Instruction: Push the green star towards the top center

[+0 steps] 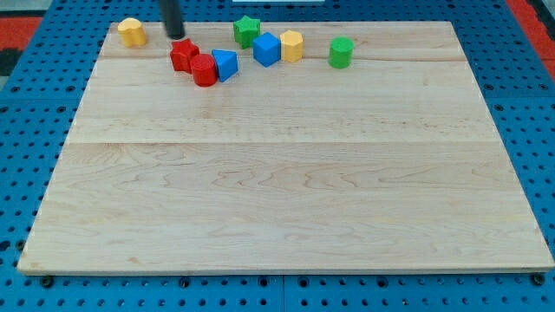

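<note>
Wooden board (286,191): my tip (177,36) seemingly touching red star (183,55); green star (247,30) apart.

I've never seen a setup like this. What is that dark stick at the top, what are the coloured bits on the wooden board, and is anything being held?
There is one picture, from a single camera looking down across a wooden board on a blue pegboard table.

The dark stick is the end of a robot arm. It has no hand, only a rod, and my tip slides on the board to push blocks. Nothing is held.

All the blocks sit near the view's top. From the left: a yellow block, a red star, a red cylinder, a blue triangular block, the green star, a blue cube, a second yellow block and a green cylinder.

My tip stands just above the red star, left of the green star.
</note>
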